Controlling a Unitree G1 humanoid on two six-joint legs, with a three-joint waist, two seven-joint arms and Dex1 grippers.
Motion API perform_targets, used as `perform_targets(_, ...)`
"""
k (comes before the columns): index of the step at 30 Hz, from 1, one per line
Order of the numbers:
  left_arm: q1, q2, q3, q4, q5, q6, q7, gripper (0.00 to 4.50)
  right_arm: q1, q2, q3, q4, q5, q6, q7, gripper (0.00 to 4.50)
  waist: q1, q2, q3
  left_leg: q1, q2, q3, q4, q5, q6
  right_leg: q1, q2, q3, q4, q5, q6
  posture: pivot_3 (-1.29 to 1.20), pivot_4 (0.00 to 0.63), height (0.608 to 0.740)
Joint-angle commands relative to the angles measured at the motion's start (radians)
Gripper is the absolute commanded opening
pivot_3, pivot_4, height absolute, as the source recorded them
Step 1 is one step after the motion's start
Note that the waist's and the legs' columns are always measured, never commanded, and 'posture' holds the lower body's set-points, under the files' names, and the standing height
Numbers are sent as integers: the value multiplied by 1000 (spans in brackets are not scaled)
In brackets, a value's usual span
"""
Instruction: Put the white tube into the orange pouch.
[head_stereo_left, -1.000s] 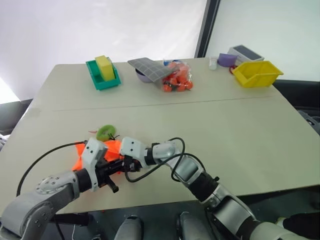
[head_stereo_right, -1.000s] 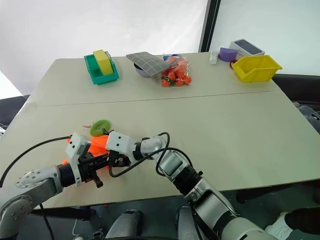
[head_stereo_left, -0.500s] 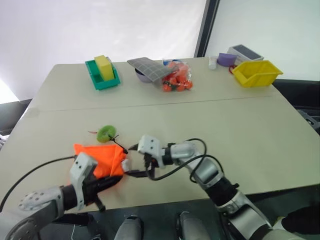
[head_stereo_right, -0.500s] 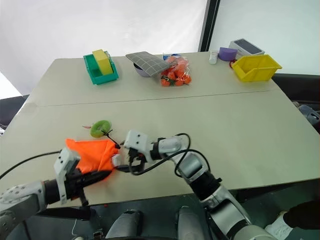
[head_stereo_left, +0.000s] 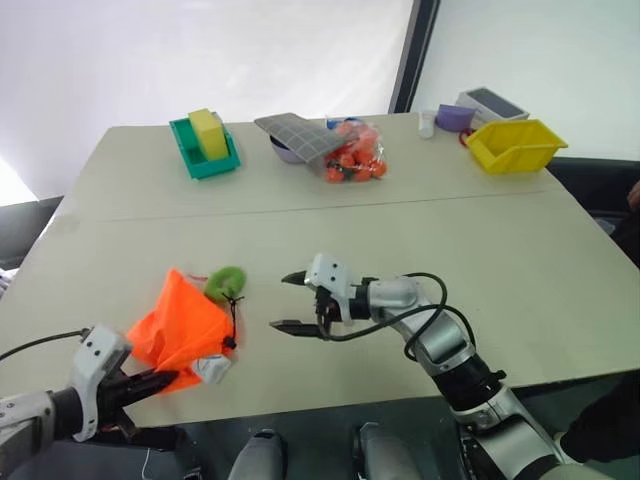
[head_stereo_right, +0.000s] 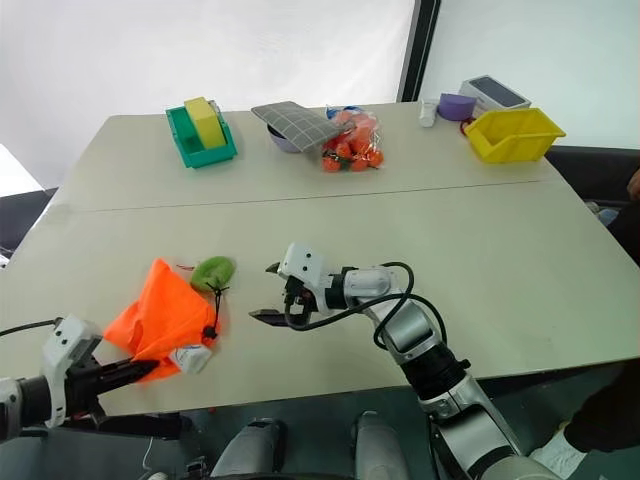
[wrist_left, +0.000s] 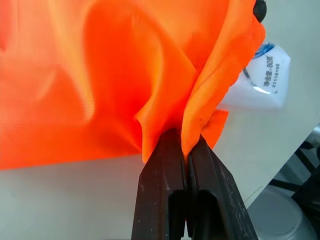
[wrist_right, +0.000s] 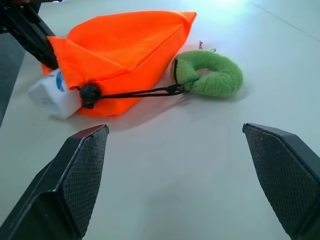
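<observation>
Lying near the table's (head_stereo_left: 420, 240) front edge, the bright orange pouch (head_stereo_left: 178, 325) was pinched at one corner by the left gripper (wrist_left: 186, 150), the white tube's (head_stereo_left: 212, 368) end poked from its mouth, and the right gripper (head_stereo_left: 290, 302) stood spread apart nearby.

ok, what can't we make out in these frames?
- white tube: mostly inside the orange pouch; cap hidden by fabric in both wrist views.
- Tube print in the left wrist view: partly cut off by pouch fabric.
- small white item by the purple thing, head views: too small to identify.
</observation>
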Motion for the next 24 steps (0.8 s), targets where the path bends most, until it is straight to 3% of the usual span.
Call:
perform_targets(1, -36, -12, 51, -52, -106, 36, -39, 571, -35, 45, -33, 33, 9, 13, -57, 4500, 0, 0, 0, 0, 0, 0, 0, 0, 0, 0, 0, 0, 0, 0, 0, 0, 150, 740)
perform_targets(3, -70, -28, 38, -81, -125, 48, -17, 1321, -66, 90, -51, 79, 0, 45, -126, 4500, -1, 0, 0, 0, 0, 0, 0, 0, 0, 0, 0, 0, 0, 0, 0, 0, 150, 740)
perform_targets(4, -84, -35, 35, -87, -129, 50, -5, 1997, -79, 108, -57, 97, -4, 63, -155, 4500, -1, 0, 0, 0, 0, 0, 0, 0, 0, 0, 0, 0, 0, 1, -1, 0, 150, 740)
perform_targets(6, -117, -57, 37, -100, -148, 39, 4, 2940, -110, 154, -63, 141, -1, 88, -194, 4500, -1, 0, 0, 0, 0, 0, 0, 0, 0, 1, 0, 0, 1, 3, -4, 0, 150, 740)
perform_targets(9, -159, -99, 41, -109, -139, -16, 12, 2940, -155, 233, -62, 217, -2, 88, -237, 4500, -3, 0, 0, 0, 1, 0, 0, 0, 0, 2, 2, 0, 2, 3, -4, 0, 150, 740)
perform_targets(13, -149, -114, 1, -81, -15, -138, -8, 2940, -217, 338, -68, 353, -19, 71, -306, 4500, -14, 0, 0, 0, 2, 0, -1, 0, 0, 2, 4, 0, 3, 3, -5, 0, 150, 740)
perform_targets(21, -120, -109, -17, -65, 28, -164, -38, 2940, -321, 476, -75, 621, -51, -16, -426, 4500, -28, 0, 0, 1, 1, 0, 0, 1, 0, 3, 3, 0, 2, 3, -5, 0, 150, 740)
perform_targets(24, -97, -110, -15, -65, 33, -166, -45, 3017, -319, 492, -61, 653, -46, -30, -421, 3697, -28, 0, 0, 1, 2, 0, -1, 1, 0, 3, 4, 0, 4, 3, -5, 0, 150, 740)
